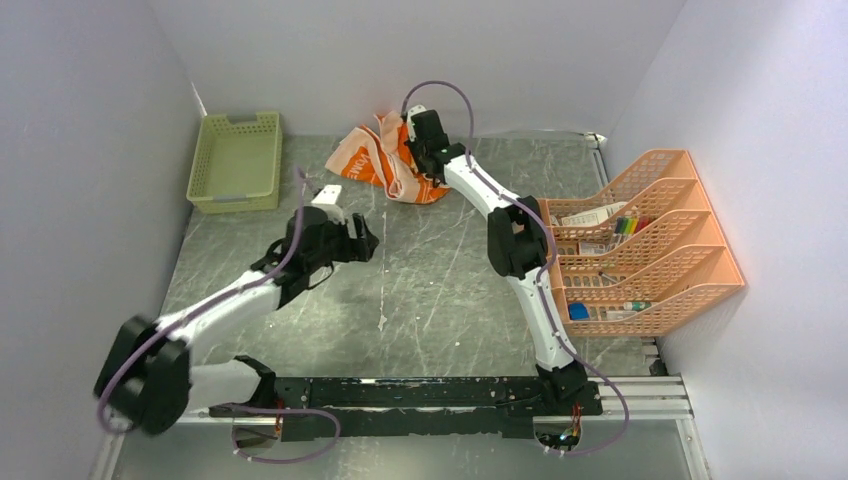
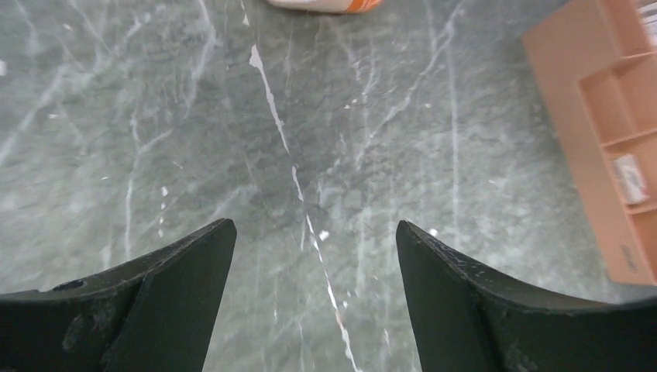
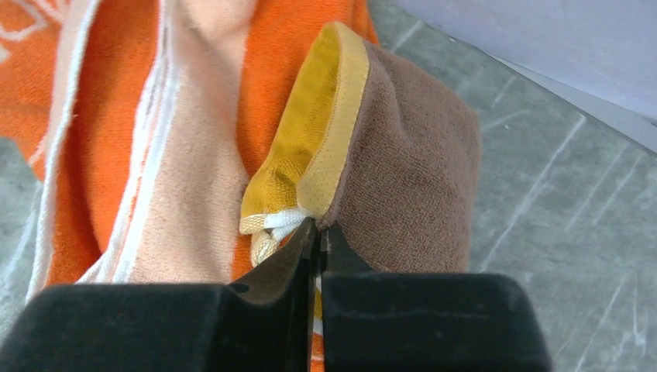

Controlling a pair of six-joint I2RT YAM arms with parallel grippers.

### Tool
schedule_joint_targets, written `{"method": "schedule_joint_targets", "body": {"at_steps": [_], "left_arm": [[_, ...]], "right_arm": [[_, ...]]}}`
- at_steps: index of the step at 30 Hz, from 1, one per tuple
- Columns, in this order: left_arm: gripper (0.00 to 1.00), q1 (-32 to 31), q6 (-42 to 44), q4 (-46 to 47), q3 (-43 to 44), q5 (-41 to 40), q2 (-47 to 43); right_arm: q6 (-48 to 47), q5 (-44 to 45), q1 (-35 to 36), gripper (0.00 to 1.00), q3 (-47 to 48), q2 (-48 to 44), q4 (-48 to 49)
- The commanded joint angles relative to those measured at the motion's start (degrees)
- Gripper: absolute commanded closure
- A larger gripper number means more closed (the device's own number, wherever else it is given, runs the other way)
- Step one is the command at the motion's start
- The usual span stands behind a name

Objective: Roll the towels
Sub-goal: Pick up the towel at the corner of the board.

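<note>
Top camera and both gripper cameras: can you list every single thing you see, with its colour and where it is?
orange towel: one, bright orange with white print and peach bands, crumpled at the far middle of the table.
small towel: one, mustard yellow with a brown face, against the orange towel.
basket: one, green mesh, far left corner.
file rack: one, peach, right edge, with papers and pens inside.
table: one, grey marbled.
left gripper: one, black, open over bare table.
right gripper: one, black, shut on the small towel's corner.
</note>
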Motion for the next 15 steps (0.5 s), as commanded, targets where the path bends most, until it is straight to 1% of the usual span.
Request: {"method": "schedule_joint_targets", "body": {"at_steps": [1,2,4,7,10,12,13,15], "left_arm": [[0.15,0.4,-1.2,16.9,3.4,2.0,15.6],[0.17,0.3,-0.2,17.9,6.4,3.0,20.6],[0.15,0.0,1.3,19.9,12.8,5.1,29.7],[0.19,-0.6,2.2,20.9,23.7,8.8,41.5],[0.22,-1.4,2.3,21.4,32.7,10.6,50.8],[0.24,-1.5,3.0,20.5,39.5,10.0,56.8],[0.24,-1.5,3.3,19.1,44.1,9.8,60.1],[0.25,-1.0,7.3,13.7,55.1,8.5,67.1]], "right_arm": [[2.4,4.5,-2.2,1.00,3.8,-0.6,-4.8],[3.1,4.0,-2.8,1.00,1.8,-3.8,-4.3],[3.7,2.9,-4.1,1.00,-4.5,-11.6,-1.2],[3.8,1.8,-5.8,1.00,-12.2,-23.3,2.3],[3.3,-0.1,-6.5,1.00,-15.5,-33.1,2.1],[3.6,-2.0,-6.6,1.00,-16.1,-38.5,0.5],[4.0,-3.1,-6.5,1.00,-16.3,-40.7,-0.4],[5.0,-5.3,-6.5,1.00,-16.8,-45.2,-1.4]]}}
